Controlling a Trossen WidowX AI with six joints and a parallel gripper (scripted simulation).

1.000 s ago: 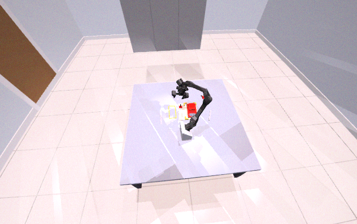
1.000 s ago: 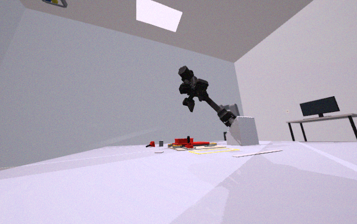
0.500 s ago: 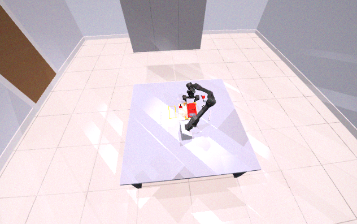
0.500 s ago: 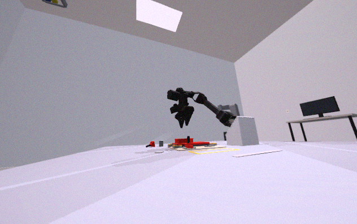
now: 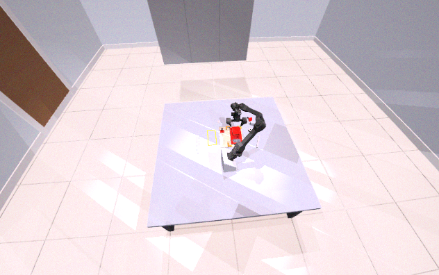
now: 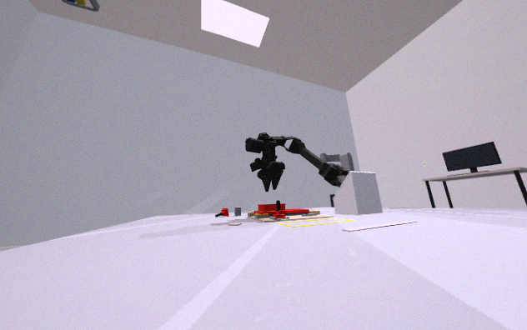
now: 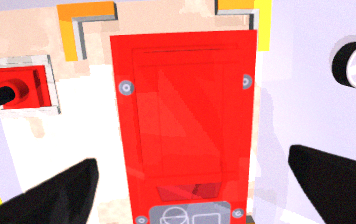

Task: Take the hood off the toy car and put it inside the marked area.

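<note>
The toy car's red hood (image 7: 185, 115) (image 5: 236, 132) (image 6: 293, 211) is a flat red panel with small grey screws at its corners, lying on the pale car base on the table (image 5: 194, 194). In the wrist view it fills the middle, straight under my gripper (image 7: 190, 192) (image 5: 237, 116) (image 6: 270, 183). The gripper is open wide and empty, pointing down some way above the hood, with its two black fingertips to either side of the panel. The marked area is a yellow outline (image 5: 208, 137) (image 6: 317, 223) on the table beside the car.
A small red part with a black knob (image 7: 25, 92) (image 6: 223, 212) sits left of the hood. Orange corner brackets (image 7: 85, 12) lie by its far end. The arm's grey base block (image 6: 358, 193) (image 5: 227, 164) stands near the car. A white strip (image 6: 379, 226) lies on the table.
</note>
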